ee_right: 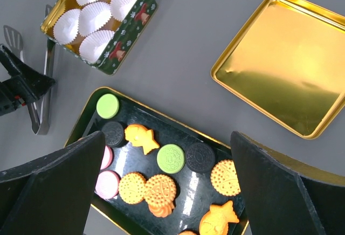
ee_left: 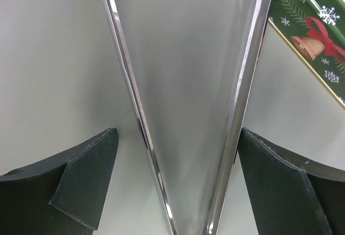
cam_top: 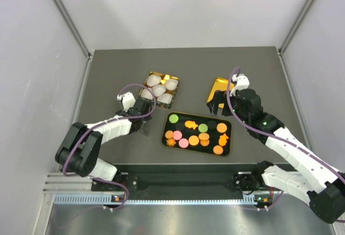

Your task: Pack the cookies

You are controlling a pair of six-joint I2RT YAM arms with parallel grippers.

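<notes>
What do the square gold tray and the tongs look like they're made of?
The gold tray looks like thin sheet metal, polished gold: mirror-like glare and a rolled rim. The tongs seem to be steel, satin silver with bright edge highlights.

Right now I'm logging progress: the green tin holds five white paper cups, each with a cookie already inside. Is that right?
No. The five paper cups in the green tin are empty; the cookies lie on the black tray beside it, as the right wrist view shows.

Shiny tongs [ee_left: 188, 100] within the spread left end effector [ee_left: 178, 184]; green tin [ee_left: 315, 35] corner top right.
</notes>
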